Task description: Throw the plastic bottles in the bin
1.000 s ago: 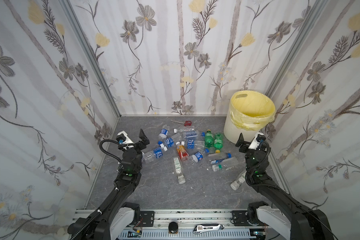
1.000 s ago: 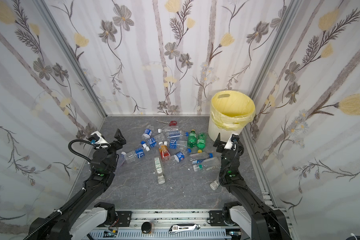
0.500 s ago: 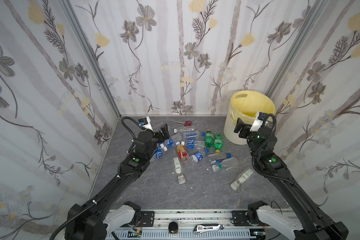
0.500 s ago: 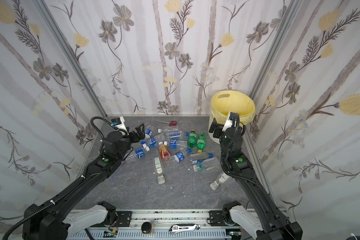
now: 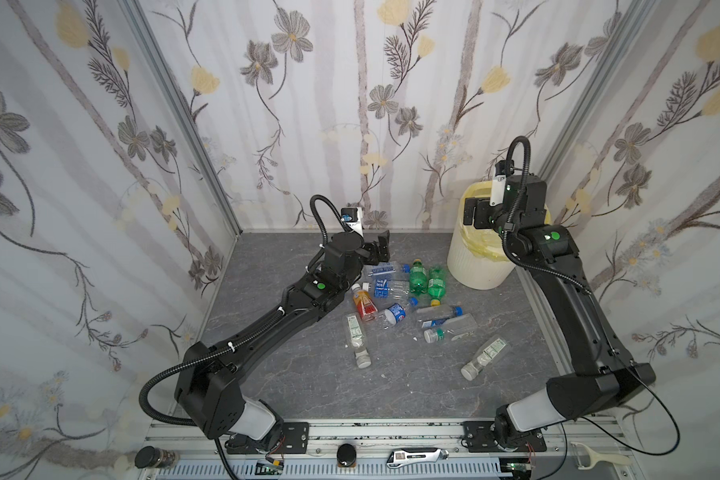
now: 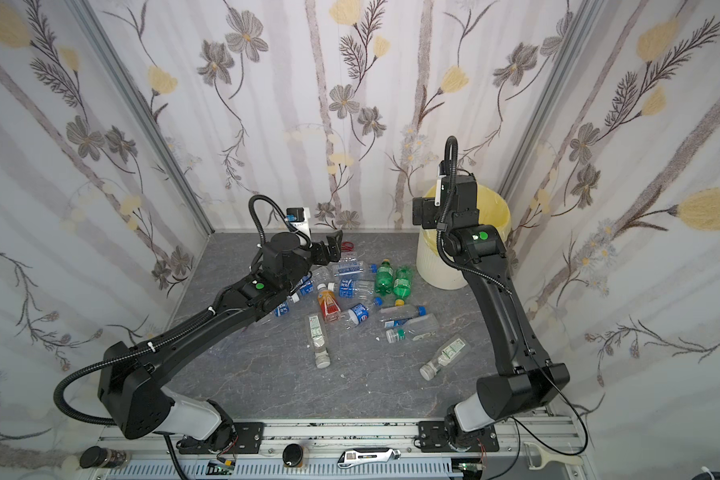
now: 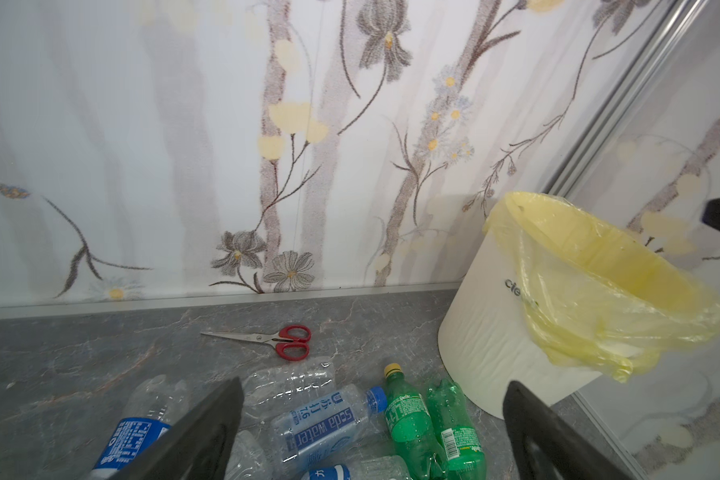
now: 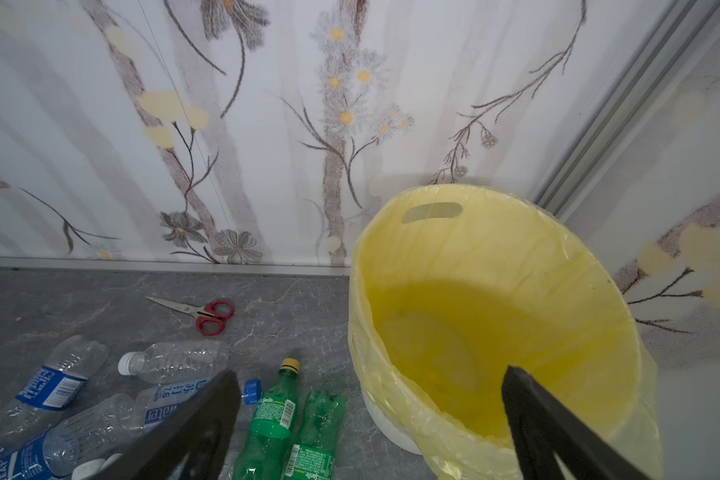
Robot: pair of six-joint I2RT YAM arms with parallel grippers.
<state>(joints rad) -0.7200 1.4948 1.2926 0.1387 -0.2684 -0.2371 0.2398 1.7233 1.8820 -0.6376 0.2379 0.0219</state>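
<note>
I see the green bottle (image 5: 417, 276) lying flat, cap toward the back wall (image 5: 350, 124); left hand (image 5: 380, 249) and right hand (image 5: 476, 212) both released, empty.

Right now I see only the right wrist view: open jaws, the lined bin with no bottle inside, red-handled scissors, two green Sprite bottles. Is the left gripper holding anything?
Observer: No. In both top views the left gripper is open and empty, over the far side of the plastic bottles.
Operator: Any bottles outside my frame?
Observer: Yes, an orange-labelled bottle lies on the cluster's near side.
Operator: Any strays?
Observer: One clear bottle with a green-and-white label lies alone, apart from the cluster, beside the right arm.
</note>
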